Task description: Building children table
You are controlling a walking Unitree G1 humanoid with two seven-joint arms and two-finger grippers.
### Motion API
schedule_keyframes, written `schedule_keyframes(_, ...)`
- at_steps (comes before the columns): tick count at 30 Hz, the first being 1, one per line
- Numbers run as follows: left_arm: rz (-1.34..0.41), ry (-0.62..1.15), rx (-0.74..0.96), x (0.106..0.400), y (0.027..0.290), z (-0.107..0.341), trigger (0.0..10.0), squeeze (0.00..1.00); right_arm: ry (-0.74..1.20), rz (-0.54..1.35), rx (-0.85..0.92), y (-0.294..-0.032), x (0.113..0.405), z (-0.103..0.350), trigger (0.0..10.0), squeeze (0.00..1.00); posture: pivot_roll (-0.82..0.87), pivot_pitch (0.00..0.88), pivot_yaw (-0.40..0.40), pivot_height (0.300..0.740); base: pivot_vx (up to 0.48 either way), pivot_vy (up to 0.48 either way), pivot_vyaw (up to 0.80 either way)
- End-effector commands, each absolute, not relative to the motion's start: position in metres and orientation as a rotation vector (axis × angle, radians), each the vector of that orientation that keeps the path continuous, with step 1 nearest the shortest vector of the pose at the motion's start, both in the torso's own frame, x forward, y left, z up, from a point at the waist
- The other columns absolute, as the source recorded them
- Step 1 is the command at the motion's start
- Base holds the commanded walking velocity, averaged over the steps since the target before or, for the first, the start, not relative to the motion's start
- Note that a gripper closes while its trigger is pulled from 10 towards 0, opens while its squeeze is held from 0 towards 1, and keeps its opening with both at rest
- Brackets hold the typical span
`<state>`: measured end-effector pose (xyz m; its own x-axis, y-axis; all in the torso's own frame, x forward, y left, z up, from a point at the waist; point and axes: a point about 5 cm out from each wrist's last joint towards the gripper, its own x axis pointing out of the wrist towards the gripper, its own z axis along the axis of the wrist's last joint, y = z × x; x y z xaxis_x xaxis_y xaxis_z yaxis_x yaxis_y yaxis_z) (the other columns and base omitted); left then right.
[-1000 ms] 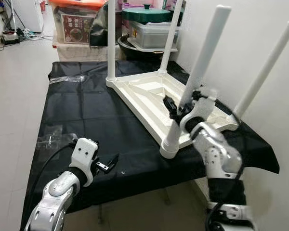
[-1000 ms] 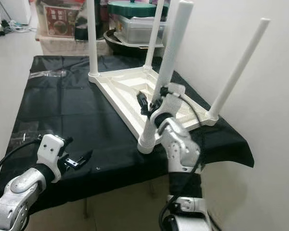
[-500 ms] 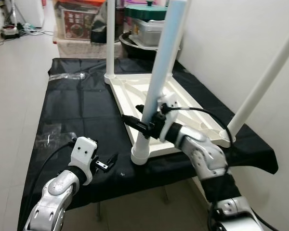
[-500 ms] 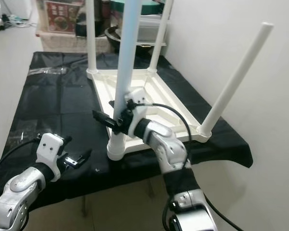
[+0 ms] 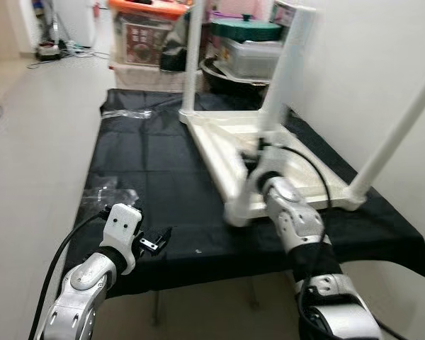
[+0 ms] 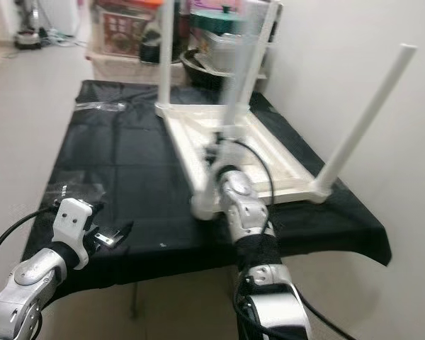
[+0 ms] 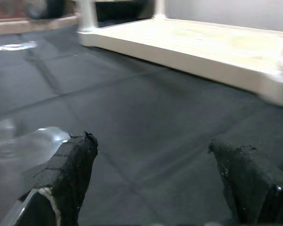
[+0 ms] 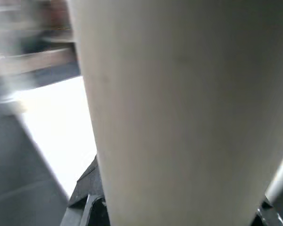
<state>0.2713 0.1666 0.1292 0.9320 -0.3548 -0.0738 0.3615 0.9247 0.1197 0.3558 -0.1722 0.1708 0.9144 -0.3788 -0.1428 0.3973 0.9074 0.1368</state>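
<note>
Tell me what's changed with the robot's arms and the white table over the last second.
The right gripper stays closed on the near table leg and has swung it, still leaning right as it was a second ago, sliding the upturned table on the black cloth. The left gripper still hovers open over the cloth's near edge. The camera also shifted.

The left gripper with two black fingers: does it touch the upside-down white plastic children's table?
Apart. In the left wrist view, black cloth lies between the open left gripper and the upside-down white plastic children's table; the left eye view shows the gap too.
</note>
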Motion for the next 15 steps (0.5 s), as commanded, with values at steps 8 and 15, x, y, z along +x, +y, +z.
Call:
schedule_keyframes(8, -0.396, 0.058, 0.127, 0.271, 0.159, 0.127, 10.0, 0.00, 0.231, -0.281, 0.190, -0.137, 0.335, 0.155, 10.0, 1.00, 0.13, 0.000, -0.157, 0.740, 0.000, 0.000, 0.00)
schedule_keyframes(15, -0.398, 0.054, 0.126, 0.271, 0.159, 0.128, 10.0, 0.00, 0.110, -0.115, 0.262, -0.134, 0.349, 0.185, 10.0, 0.00, 0.13, 0.000, -0.160, 0.740, 0.000, 0.000, 0.00)
